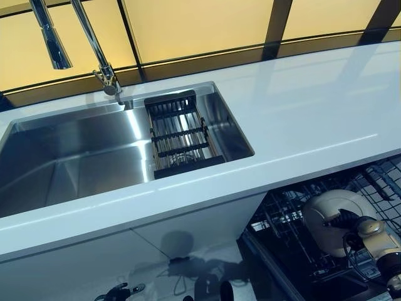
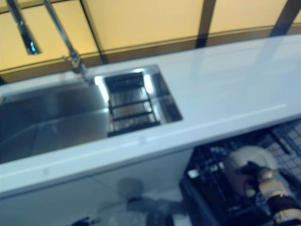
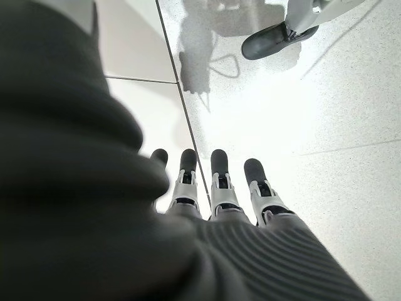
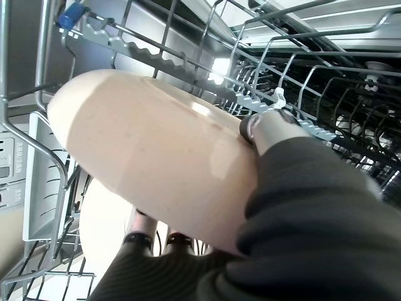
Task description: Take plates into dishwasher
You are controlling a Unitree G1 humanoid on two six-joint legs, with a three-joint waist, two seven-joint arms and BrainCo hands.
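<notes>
Right hand [image 1: 366, 232] grips round glossy cream plate [image 1: 329, 210] over wire dishwasher rack [image 1: 282, 219].

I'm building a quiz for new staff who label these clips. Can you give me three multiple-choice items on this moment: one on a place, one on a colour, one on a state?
1. Where is the plate?
A. In the sink
B. On the counter
C. Over the dishwasher rack, in the right hand

2. What colour is the plate?
A. Cream
B. Dark blue
C. Red

3. How is the left hand?
A. Curled round a plate
B. Open, fingers straight, holding nothing
C. Gripping the tap

Key:
1 C: the right hand pinches the plate among the wires of the dishwasher rack; the sink holds only a dark drain rack.
2 A: it shows pale cream in the right wrist view.
3 B: its wrist view shows straight fingers above the bare floor.
</notes>
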